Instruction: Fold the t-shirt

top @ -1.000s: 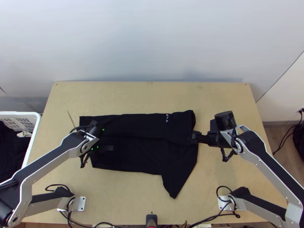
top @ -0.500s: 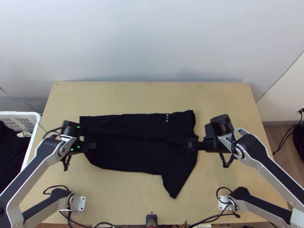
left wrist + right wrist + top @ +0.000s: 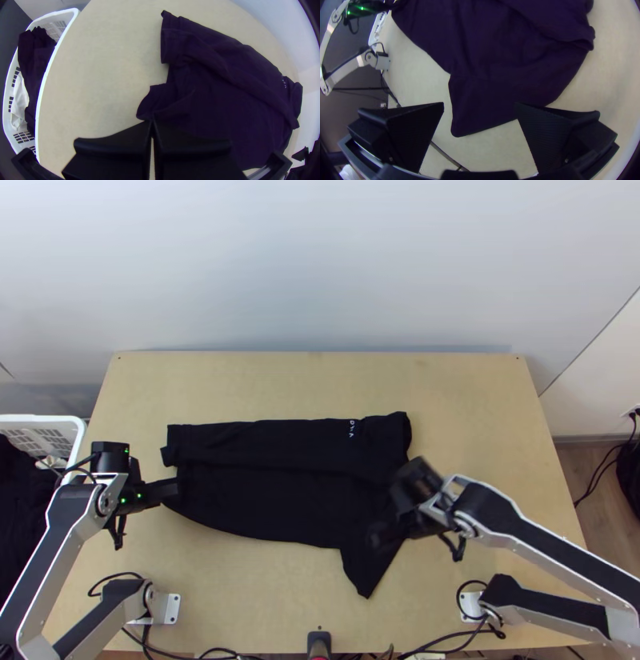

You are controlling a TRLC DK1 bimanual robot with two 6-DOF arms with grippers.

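- T-shirt (image 3: 272, 500): black, lying lengthwise across the middle of the worktop (image 3: 480, 388), its hem toward my left arm and its shoulder end toward my right.
- Fold: a long strip of the cloth is turned over along the far side, with small white print (image 3: 351, 428) near the shoulder end.
- Sleeve (image 3: 364, 576): spread flat, its pointed corner directed at the near edge of the worktop.
- Left claw (image 3: 177, 487): at the near corner of the hem. In the left wrist view I see its two fingers brought together on the cloth, which puckers at their tips; I have this claw holding the t-shirt.
- Right claw (image 3: 376, 534): over the t-shirt, close to where the sleeve begins. In the right wrist view I see its fingers set wide apart, the sleeve's corner showing between them and nothing gripped. I cannot tell whether they touch the cloth.
- Laundry basket (image 3: 36, 418): white, slatted, beside the worktop's left edge, containing dark cloth (image 3: 35, 56) and white cloth (image 3: 19, 100).
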